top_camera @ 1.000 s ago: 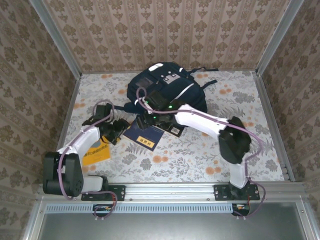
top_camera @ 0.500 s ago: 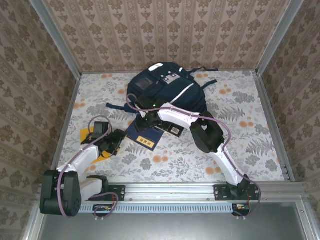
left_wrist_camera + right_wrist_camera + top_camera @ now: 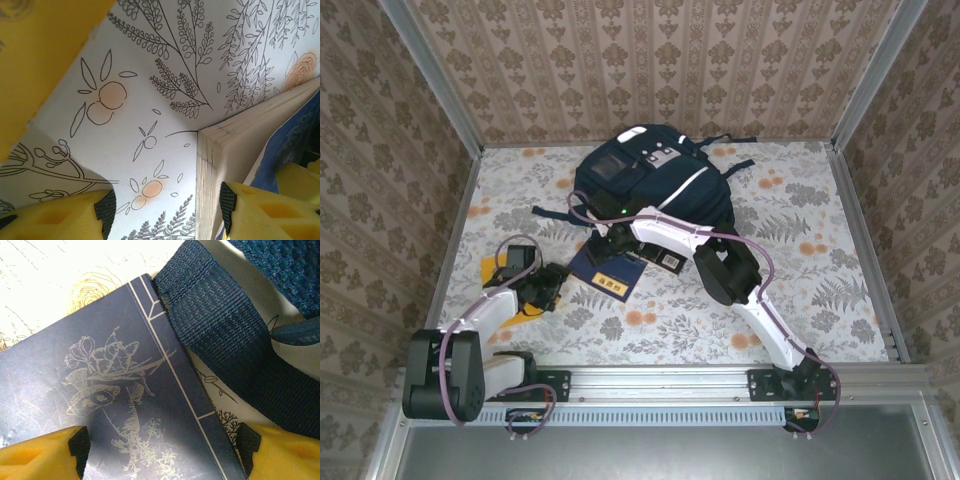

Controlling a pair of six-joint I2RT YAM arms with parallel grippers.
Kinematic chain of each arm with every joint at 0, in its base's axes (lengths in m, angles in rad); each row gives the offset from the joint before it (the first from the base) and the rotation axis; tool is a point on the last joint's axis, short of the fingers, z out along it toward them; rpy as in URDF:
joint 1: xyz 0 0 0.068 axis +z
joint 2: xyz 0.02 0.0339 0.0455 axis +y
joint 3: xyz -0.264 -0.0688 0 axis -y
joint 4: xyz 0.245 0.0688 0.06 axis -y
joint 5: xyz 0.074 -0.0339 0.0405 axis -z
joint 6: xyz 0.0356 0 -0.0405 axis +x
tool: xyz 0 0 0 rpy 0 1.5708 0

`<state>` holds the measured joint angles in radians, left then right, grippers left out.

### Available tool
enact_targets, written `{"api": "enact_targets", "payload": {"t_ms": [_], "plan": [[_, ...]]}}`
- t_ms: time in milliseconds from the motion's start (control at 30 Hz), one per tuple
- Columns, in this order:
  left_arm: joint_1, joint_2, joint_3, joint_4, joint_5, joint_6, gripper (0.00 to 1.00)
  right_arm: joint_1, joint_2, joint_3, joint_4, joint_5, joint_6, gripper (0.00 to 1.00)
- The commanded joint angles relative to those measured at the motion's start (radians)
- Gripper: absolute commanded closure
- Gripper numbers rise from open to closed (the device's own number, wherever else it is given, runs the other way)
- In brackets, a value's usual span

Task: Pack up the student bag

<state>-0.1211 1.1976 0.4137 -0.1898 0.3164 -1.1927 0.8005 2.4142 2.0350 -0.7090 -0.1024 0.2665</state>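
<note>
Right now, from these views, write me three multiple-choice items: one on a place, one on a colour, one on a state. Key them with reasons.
1. Where does the student bag lie?
A) far middle of the table
B) against the near rail
C) on the left arm's base

2. What colour is the left-hand book, beside the left gripper?
A) red
B) yellow
C) green

3. How do the right gripper's jaws stand?
A) shut on a pen
B) shut on the left-hand book
C) open over the dark blue book

Key: 1 A, the top view shows it at the table's far edge, centred; 2 B, its cover shows yellow; 3 C, both fingers stand apart with the blue cover between them.
</note>
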Motion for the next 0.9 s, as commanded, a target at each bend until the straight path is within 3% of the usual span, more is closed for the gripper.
{"api": "enact_targets", "payload": {"t_ms": [0,367,533,767,867], "plan": [[-0.018,0.141,-0.013,0.26,0.067,0.007,0.39,-0.003,0.018,-0.026,-0.127,-0.078,-0.002,0.2],[-0.054,0.298,0.007,0.401,0.158,-0.01,0.46,-0.022,-0.197,-0.375,0.135,-0.532,0.16,0.2],[-0.06,0.294,-0.001,0.403,0.168,-0.007,0.47,-0.074,-0.24,-0.494,0.407,-0.72,0.378,0.21],[-0.064,0.287,-0.018,0.417,0.177,-0.016,0.49,-0.105,-0.286,-0.662,0.856,-0.854,0.71,0.26],[-0.068,0.281,-0.016,0.416,0.179,-0.019,0.5,-0.107,-0.293,-0.701,0.949,-0.862,0.774,0.29]]}}
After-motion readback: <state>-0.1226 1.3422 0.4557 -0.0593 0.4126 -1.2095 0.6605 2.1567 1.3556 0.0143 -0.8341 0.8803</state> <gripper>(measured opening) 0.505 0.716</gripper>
